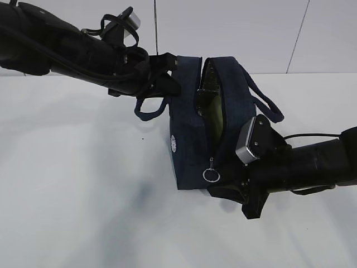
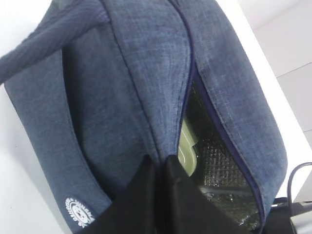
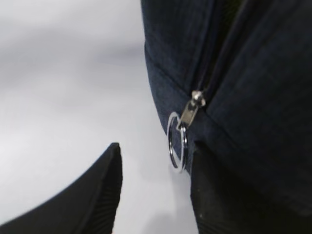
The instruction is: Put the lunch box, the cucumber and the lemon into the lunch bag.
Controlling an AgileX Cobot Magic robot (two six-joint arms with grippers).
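We see the bag [image 1: 189, 128] held over the white table [image 1: 83, 195], between the two arms, with its top zipper parted. The only marking is a small round white logo [image 2: 80, 213] low on the bag's side; it carries a ring of lettering, but we cannot read it in any view. In the left wrist view the left gripper [image 2: 162, 168] has its fingers pressed together on the bag's edge at the end of the zipper opening, pinching the fabric. Through the gap we make out the quilted silver lining [image 2: 219, 161] and the pale green lid of the box [image 2: 187, 151] inside the bag; the rest of the box is hidden by fabric. The exterior view shows a yellow-green patch in the opening that we cannot identify with certainty. We cannot see the cucumber or the lemon clearly in any view. The right gripper [image 3: 156, 190] has its fingers spread at the bag's near end; one finger [image 3: 229, 195] lies against the fabric just beside the silver ring pull [image 3: 176, 141], the other stands apart over the table. The ring hangs free, not gripped. The right wrist view is blurred at close range.
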